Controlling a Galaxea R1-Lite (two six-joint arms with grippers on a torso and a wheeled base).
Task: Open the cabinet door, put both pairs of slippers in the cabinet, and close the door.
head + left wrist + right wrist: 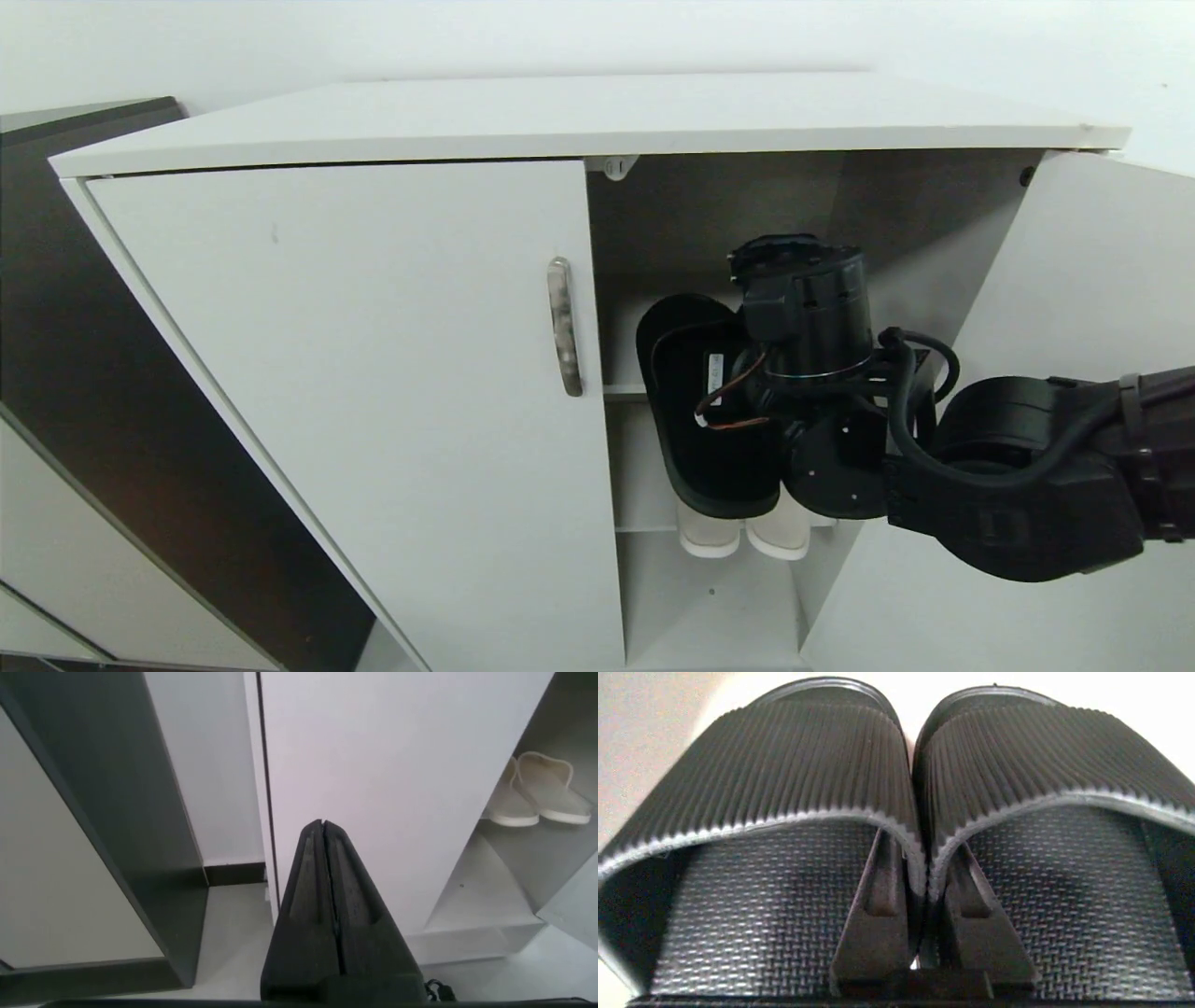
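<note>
The white cabinet (560, 117) has its left door (373, 373) closed and its right door (1074, 299) swung open. In the opening, my right arm (812, 317) holds a pair of black slippers (709, 411) side by side at the height of the middle shelf (625, 392). My right gripper (920, 849) is shut on the black slippers (822, 784), one finger inside each, pinching their touching straps. A pair of white slippers (742, 537) lies on the shelf below, also seen as white slippers (542, 793). My left gripper (322, 826) is shut and holds nothing, low in front of the closed door.
A metal handle (563, 327) runs down the closed door's right edge. A dark grey panel (112, 373) stands just left of the cabinet. The bottom compartment (709, 607) lies under the white slippers. Bare floor (234, 924) stretches in front of the cabinet.
</note>
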